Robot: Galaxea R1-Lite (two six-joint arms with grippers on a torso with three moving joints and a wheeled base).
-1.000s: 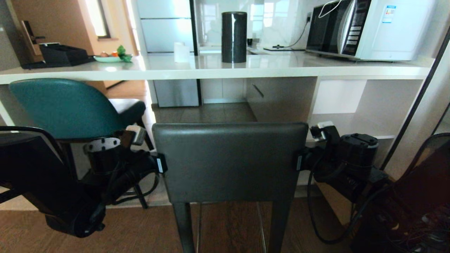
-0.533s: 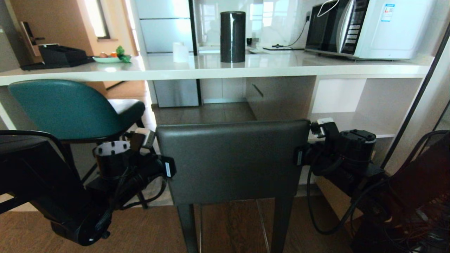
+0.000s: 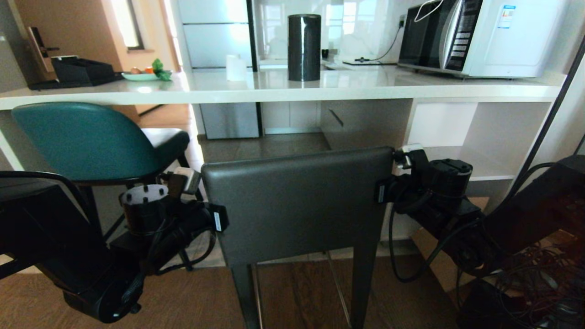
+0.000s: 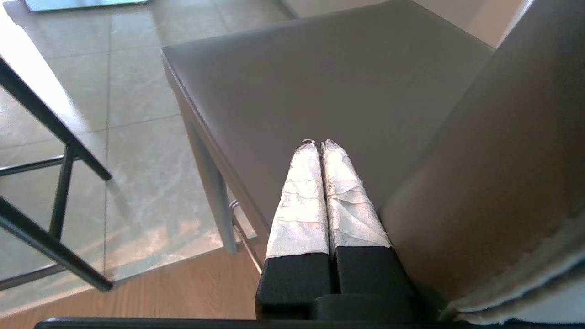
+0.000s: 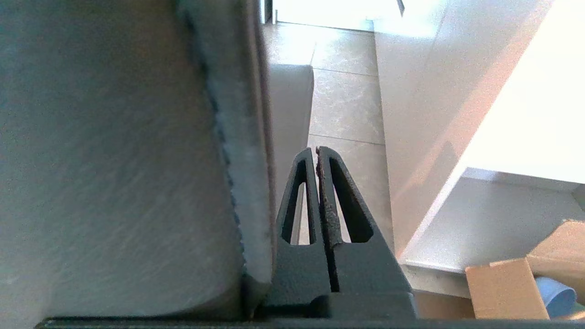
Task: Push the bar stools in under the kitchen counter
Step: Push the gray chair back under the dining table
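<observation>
Left gripper (image 4: 320,144): fingers pressed together, nothing held; lies against left edge of grey stool (image 3: 297,201) backrest, centre of head view, likely as blunt pusher.
Right gripper (image 5: 316,151): fingers together, empty; beside right edge of backrest. Pair brackets back, presumably to steer stool straight.
Grey stool: lower centre, backrest tilted, short of table (image 3: 283,93).
Teal stool (image 3: 87,139): left of frame, near table edge.
Table: across upper frame; microwave (image 3: 480,36) upper right, black cylinder (image 3: 304,41) centre.

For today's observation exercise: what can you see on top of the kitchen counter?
On the kitchen counter stand a black cylinder, a white microwave, a small white roll, a plate of fruit and a black tray. Nothing shows what lies behind the microwave.
</observation>
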